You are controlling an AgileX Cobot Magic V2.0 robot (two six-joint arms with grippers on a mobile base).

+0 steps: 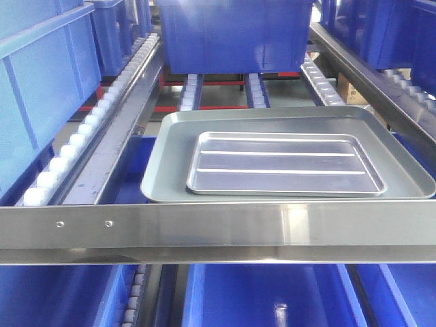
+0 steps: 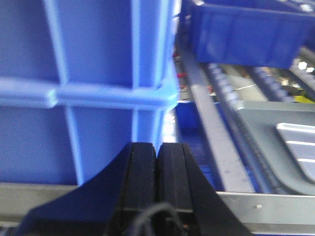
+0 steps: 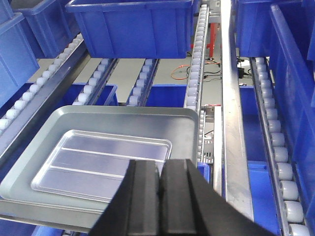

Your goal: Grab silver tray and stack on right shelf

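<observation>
while the front view shows no arm of mine, only the silver tray (image 1: 286, 163) lying inside the grey tray (image 1: 170, 170) behind the shelf's front bar (image 1: 218, 231), my wrist views show both tools. my left gripper (image 2: 157, 157) is clenched, empty, facing a blue bin (image 2: 78, 88). my right gripper (image 3: 160, 172) is clenched, empty, near the tray's right corner.

Left gripper (image 2: 157, 162) fingers pressed together; right gripper (image 3: 160, 189) seemingly closed too, holding nothing.

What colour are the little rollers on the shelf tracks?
White rollers, clearest in the exterior front-facing view.
</observation>
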